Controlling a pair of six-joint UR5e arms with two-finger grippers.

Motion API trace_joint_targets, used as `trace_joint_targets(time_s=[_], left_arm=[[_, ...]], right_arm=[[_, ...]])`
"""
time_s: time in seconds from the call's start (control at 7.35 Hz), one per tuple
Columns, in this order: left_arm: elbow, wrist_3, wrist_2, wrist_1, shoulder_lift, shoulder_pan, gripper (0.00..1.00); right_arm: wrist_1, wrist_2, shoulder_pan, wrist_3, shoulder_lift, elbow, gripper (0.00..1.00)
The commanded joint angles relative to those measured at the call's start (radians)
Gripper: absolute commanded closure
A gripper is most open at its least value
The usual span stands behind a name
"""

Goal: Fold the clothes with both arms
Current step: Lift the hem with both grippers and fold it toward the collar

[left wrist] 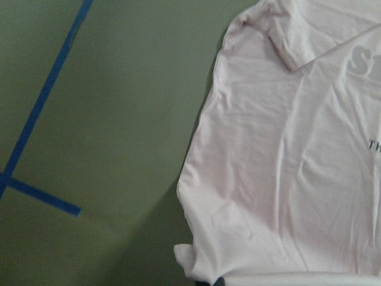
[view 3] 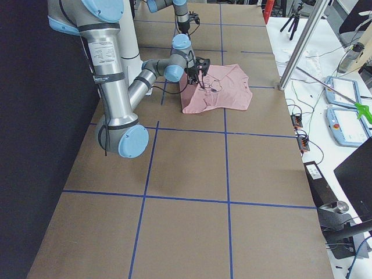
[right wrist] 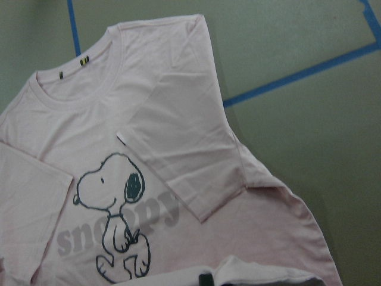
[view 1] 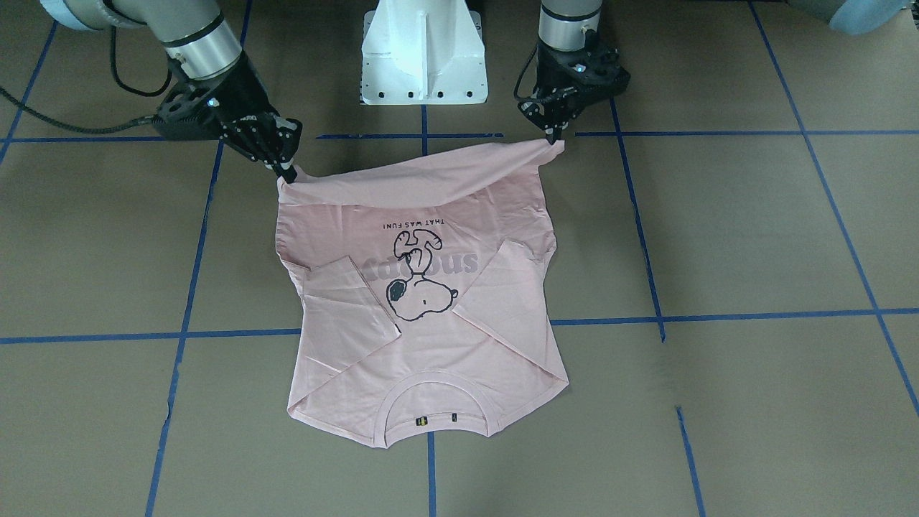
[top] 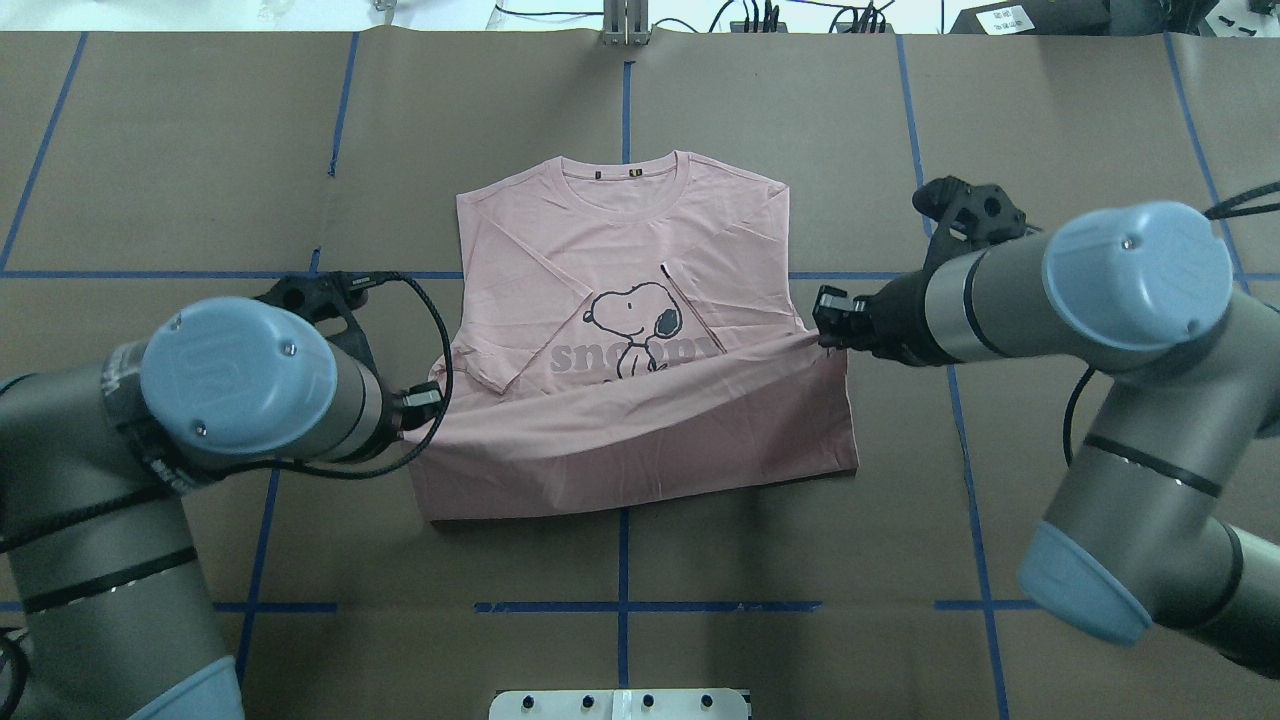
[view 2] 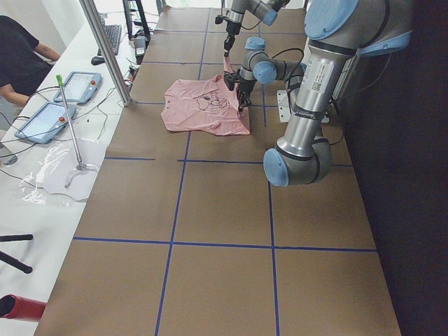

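Observation:
The pale pink T-shirt (view 1: pixel 431 345) lies print-up on the brown table, collar away from the robot and both sleeves folded inward on either side of the dog print (top: pixel 635 325). Its bottom hem is lifted off the table and stretched between the two grippers. My left gripper (view 1: pixel 554 141) is shut on one hem corner and shows in the overhead view as the left gripper (top: pixel 418 405). The right gripper (view 1: pixel 288 174) is shut on the other corner, seen from above as the right gripper (top: pixel 826 325). Both wrist views look down on the shirt (right wrist: pixel 178 137) from above the raised hem.
The white pedestal base (view 1: pixel 423 64) stands just behind the shirt on the robot's side. Blue tape lines (top: pixel 622 560) grid the brown table. Beyond the table's far edge, a side bench holds tablets (view 2: pixel 77 87) beside a metal post (view 2: pixel 105 49), and a person (view 2: pixel 21 63) sits there.

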Motion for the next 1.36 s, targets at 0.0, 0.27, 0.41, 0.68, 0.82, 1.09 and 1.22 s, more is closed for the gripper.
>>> trace_joint_targets(time_s=[0.0,0.27,0.41,0.68,0.82,1.09,1.22], left_arm=[[0.176,0.093,-0.002,-0.092,-0.088,-0.146,1.0],[0.422,0.093,-0.001,-0.306,-0.175,-0.223,1.0],[0.551,0.095,0.002,-0.412,-0.205,-0.248,1.0],[0.667,0.104,0.006,-0.512,-0.21,-0.28,1.0],[0.715,0.103,0.006,-0.548,-0.211,-0.28,1.0],[0.876,0.101,0.022,-0.594,-0.288,-0.279,1.0],[0.884,0.101,0.022,-0.605,-0.289,-0.279,1.0]], right_arm=[[0.002,0.017,0.091,-0.049,0.166,-0.219,1.0],[0.005,0.017,0.14,-0.06,0.283,-0.378,1.0],[0.105,0.017,0.158,-0.06,0.322,-0.491,1.0],[0.3,0.02,0.186,-0.058,0.381,-0.738,1.0],[0.301,0.023,0.198,-0.058,0.411,-0.794,1.0],[0.302,0.023,0.206,-0.058,0.411,-0.822,1.0],[0.301,0.023,0.206,-0.058,0.411,-0.83,1.0]])
